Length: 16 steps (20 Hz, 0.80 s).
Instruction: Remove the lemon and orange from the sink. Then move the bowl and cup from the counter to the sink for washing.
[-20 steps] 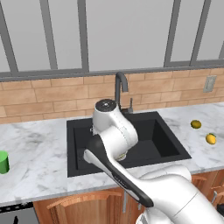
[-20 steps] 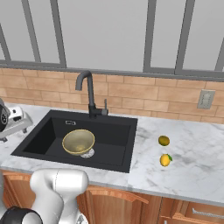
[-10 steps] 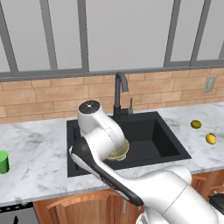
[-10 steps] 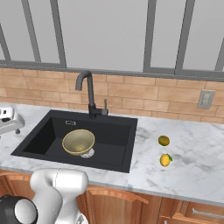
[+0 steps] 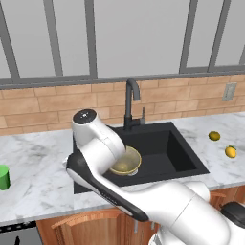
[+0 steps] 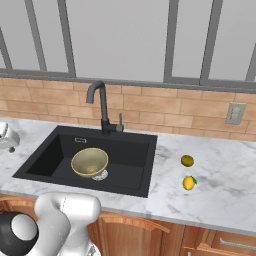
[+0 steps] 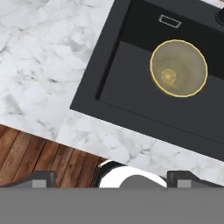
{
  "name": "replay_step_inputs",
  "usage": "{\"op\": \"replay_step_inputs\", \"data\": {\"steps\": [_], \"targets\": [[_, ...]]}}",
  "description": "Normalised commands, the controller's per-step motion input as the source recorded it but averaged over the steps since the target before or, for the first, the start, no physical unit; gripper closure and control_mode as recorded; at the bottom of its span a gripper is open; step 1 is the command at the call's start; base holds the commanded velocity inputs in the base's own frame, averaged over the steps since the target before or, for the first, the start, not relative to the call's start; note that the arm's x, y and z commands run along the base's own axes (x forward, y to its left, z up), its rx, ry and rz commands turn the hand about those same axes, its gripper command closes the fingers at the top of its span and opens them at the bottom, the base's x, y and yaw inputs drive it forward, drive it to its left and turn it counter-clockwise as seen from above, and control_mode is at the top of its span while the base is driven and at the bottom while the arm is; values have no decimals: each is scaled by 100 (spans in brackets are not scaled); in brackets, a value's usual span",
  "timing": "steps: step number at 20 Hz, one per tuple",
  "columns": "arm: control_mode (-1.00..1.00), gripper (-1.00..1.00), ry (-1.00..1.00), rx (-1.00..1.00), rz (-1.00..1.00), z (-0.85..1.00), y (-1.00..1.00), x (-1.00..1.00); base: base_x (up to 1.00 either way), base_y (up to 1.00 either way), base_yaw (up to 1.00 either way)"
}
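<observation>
We see a white marble counter (image 6: 220, 190) over wooden cabinets (image 6: 130, 237), a tan brick backsplash (image 6: 165, 112) with a grey outlet (image 6: 235, 113), and grey-framed windows (image 6: 172, 40).

Arm hides part of the bowl (image 5: 125, 161); cup (image 5: 4, 177) edge-cropped, seemingly

Count of what I see around me

One sink (image 6: 45, 162) with one faucet (image 6: 100, 107), one bowl (image 6: 89, 162), one cup (image 5: 4, 177), one lemon (image 6: 188, 183), one orange (image 6: 187, 160), one wall outlet (image 6: 235, 113), and one marble counter (image 6: 220, 187).
</observation>
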Motion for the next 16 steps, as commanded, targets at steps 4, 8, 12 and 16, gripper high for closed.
{"op": "replay_step_inputs", "data": {"steps": [4, 8, 12, 16], "targets": [[-100, -100, 0, 2, -2, 0, 28, 0, 0, 0, 0], [-100, -100, 0, 7, 1, -1, 12, -13, 0, 0, 0], [-100, -100, -1, 11, 0, 0, 22, -7, 0, 0, 0], [-100, -100, -3, 14, 0, 0, 32, 0, 0, 0, 0]]}}
